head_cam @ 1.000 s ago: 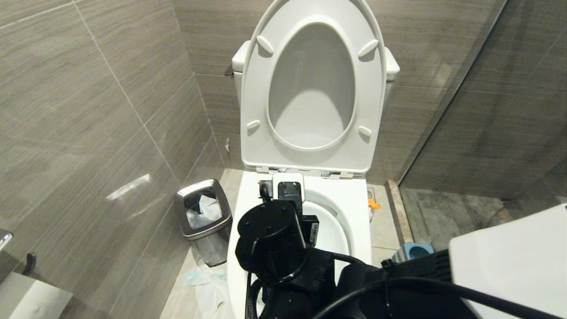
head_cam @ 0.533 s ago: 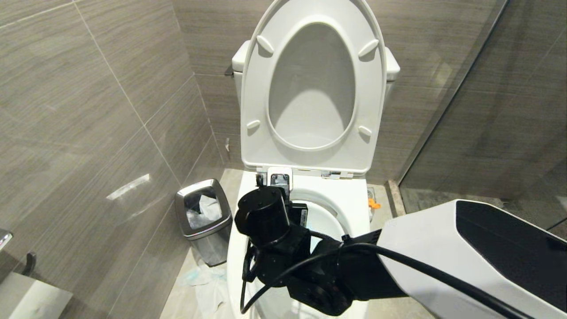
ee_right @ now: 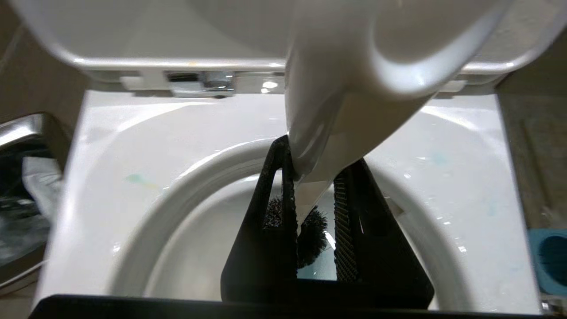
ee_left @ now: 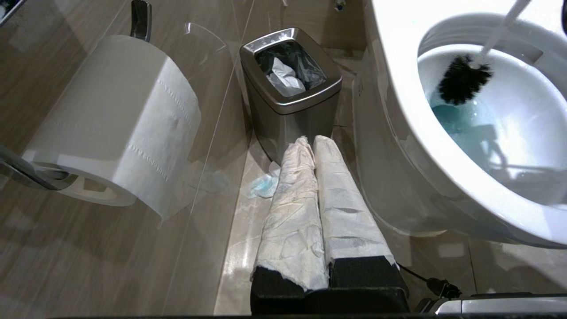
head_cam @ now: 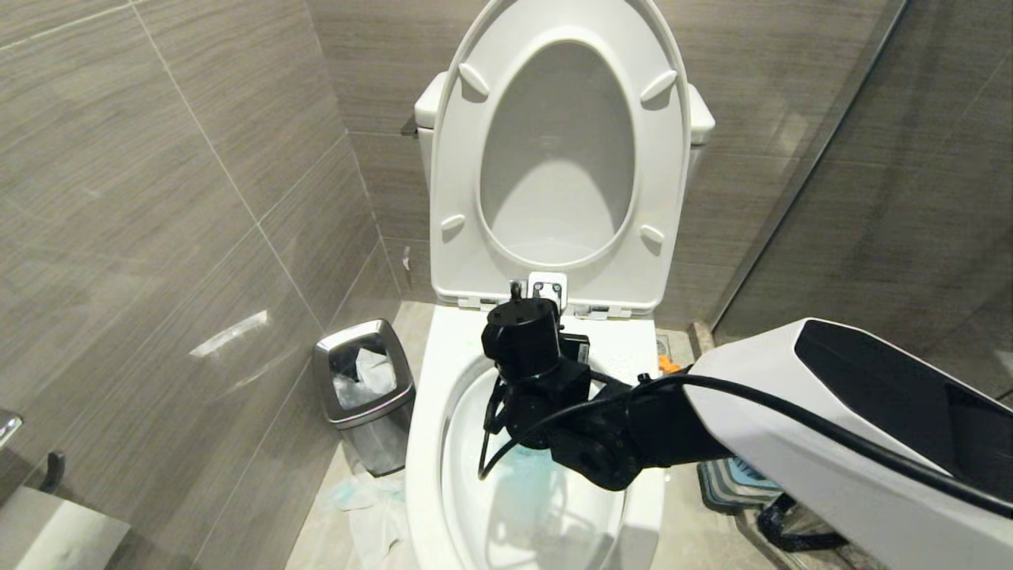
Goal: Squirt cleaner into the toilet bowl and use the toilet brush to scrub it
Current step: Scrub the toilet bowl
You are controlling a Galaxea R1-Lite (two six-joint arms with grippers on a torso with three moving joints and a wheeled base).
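Note:
The white toilet bowl (head_cam: 427,443) stands with seat and lid raised, and blue-tinted water (ee_left: 447,115) lies in it. My right gripper (ee_right: 319,173) is shut on the toilet brush's white handle (ee_right: 328,133), over the back half of the bowl. The black bristle head (ee_left: 463,79) hangs inside the bowl just above the water, near the far wall. In the head view the right arm (head_cam: 601,427) hides the brush. My left gripper (ee_left: 312,141), its fingers wrapped in white paper, is shut and empty low beside the toilet. The cleaner's bottle is out of view.
A steel waste bin (head_cam: 364,388) stands left of the toilet, with crumpled tissue (head_cam: 356,495) on the floor beside it. A toilet paper roll (ee_left: 115,119) hangs on the left wall. The blue brush holder (ee_right: 549,257) sits on the floor right of the bowl. A glass partition (head_cam: 799,182) closes the right side.
My right arm has carried the brush from the bowl's front toward its back, away from the camera. The front of the bowl and its blue water now show. The left arm is still.

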